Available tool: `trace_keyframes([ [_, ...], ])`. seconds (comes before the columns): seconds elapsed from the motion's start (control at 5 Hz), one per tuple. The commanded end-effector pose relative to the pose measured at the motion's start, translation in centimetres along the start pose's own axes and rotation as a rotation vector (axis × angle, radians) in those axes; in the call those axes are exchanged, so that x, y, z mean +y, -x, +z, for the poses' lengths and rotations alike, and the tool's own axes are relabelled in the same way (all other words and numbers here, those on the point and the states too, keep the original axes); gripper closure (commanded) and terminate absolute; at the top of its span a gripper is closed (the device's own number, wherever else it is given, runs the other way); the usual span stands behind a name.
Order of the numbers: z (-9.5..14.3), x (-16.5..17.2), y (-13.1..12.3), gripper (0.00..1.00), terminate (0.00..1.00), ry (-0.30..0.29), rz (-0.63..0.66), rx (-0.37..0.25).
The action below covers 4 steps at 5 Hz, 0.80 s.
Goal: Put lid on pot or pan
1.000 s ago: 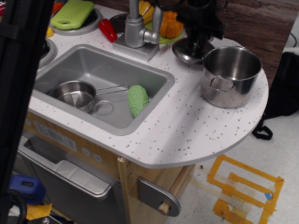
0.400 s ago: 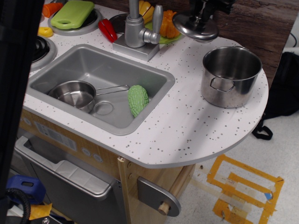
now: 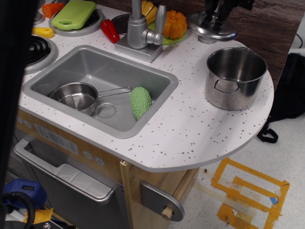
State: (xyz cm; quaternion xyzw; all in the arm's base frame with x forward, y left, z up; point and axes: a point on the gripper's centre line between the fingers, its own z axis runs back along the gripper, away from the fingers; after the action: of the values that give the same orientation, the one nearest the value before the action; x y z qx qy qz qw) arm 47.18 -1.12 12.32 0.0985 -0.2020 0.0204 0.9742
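No words or labels to read anywhere. White speckled counter [image 3: 190, 129] of a toy kitchen, rounded at the right end, wood below. Dark wooden wall behind. Pale floor at the bottom right, with orange tape [image 3: 248, 188] stuck on it in square shapes.

Black gripper [image 3: 215, 13] at the top edge, mostly cut off, clenched on the knob of the shiny lid [image 3: 212, 27]. Lid up in the air, near the back of the counter, a little tilted. Big steel pot [image 3: 235, 77] just in front of the lid and to the right, upright, open, nothing inside.

Grey sink [image 3: 102, 86] on the left, with 1 small saucepan [image 3: 76, 97] and 1 green bumpy toy vegetable [image 3: 140, 102] in it. Grey tap [image 3: 140, 28] behind the sink. Toy orange pumpkin [image 3: 174, 24], red pepper [image 3: 110, 30] and green cutting board [image 3: 74, 14] at the back.
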Motion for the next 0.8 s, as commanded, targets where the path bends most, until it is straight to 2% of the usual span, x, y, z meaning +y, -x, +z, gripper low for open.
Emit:
trace_keyframes([
  [0.0,4.8,-1.5,0.6,1.00,0.00,0.030,0.077,-0.098],
  [0.2,4.6,-2.3,1.5,1.00,0.00,0.058,0.117,-0.094],
  [0.6,3.3,-4.5,3.8,1.00,0.00,0.117,0.184,-0.143],
])
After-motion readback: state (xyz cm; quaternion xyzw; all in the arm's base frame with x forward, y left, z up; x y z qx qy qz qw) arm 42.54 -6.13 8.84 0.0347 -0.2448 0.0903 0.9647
